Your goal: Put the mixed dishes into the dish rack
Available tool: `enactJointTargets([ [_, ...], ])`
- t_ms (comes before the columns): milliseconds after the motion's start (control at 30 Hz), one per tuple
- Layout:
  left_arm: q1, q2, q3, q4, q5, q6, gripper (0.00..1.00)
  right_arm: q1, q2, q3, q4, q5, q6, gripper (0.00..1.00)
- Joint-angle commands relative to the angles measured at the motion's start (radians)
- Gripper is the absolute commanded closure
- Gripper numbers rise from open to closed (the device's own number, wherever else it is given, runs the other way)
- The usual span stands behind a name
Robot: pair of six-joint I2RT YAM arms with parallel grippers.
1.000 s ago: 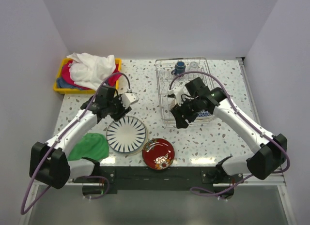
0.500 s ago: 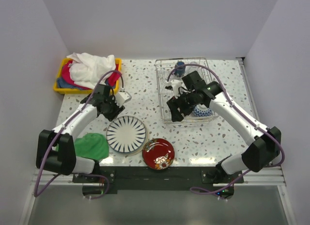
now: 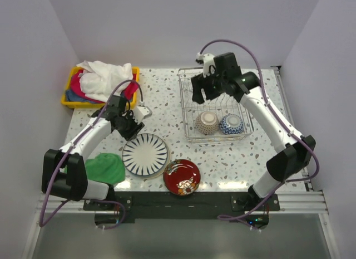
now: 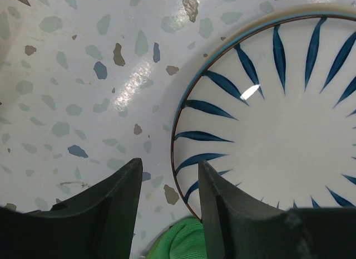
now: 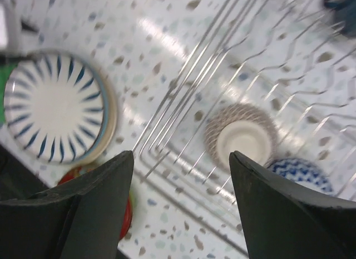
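The large striped plate (image 3: 145, 154) lies on the table at the front left, with the red floral plate (image 3: 182, 176) to its right. My left gripper (image 3: 131, 128) is open at the striped plate's far-left rim (image 4: 183, 131). One finger (image 4: 111, 214) is over the table and the other over the plate. The dish rack (image 3: 189, 106) holds the beige-brown bowl (image 3: 207, 122) and the blue-white bowl (image 3: 231, 125), both upside down. My right gripper (image 3: 201, 92) is open and empty, raised over the rack's back. A blurred dark blue mug (image 5: 342, 3) shows at the rack's far end. The glass is hidden.
A yellow bin (image 3: 72, 83) piled with cloths stands at the back left. A green cloth (image 3: 103, 169) lies left of the striped plate and touches its rim in the left wrist view (image 4: 178, 242). Walls enclose the table on three sides.
My right arm has risen and swung from the rack's front toward its back, uncovering the beige-brown bowl beside the blue-white one. My left arm drew back slightly and stays at the plate's rim.
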Motion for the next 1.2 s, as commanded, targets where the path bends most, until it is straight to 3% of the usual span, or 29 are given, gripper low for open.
enactJointTargets([
  [0,0.009,0.017,0.034,-0.060,0.047,0.062,0.50,-0.058,0.052,0.193,0.095,0.117,0.062,0.25],
  [533,0.014,0.132,0.029,-0.022,0.042,0.071,0.52,-0.063,-0.004,0.012,0.075,-0.009,0.036,0.25],
  [567,0.014,0.144,0.037,-0.027,0.044,0.077,0.54,-0.064,-0.005,0.004,0.078,-0.012,0.036,0.25],
  [667,0.014,0.168,0.053,-0.045,0.056,0.093,0.74,-0.064,-0.011,-0.029,0.084,-0.032,0.030,0.26],
  [700,0.014,0.175,0.060,-0.056,0.061,0.099,0.89,-0.064,-0.014,-0.045,0.087,-0.035,0.027,0.26],
  [767,0.015,0.188,0.082,-0.060,0.056,0.093,0.99,-0.063,-0.017,-0.056,0.088,-0.040,0.019,0.26],
  [1033,0.015,0.161,0.150,-0.073,0.041,0.093,1.00,-0.064,0.035,-0.036,0.076,-0.087,-0.032,0.27],
  [1167,0.015,0.162,0.156,-0.080,0.027,0.102,1.00,-0.064,0.073,-0.005,0.024,-0.209,-0.065,0.28],
])
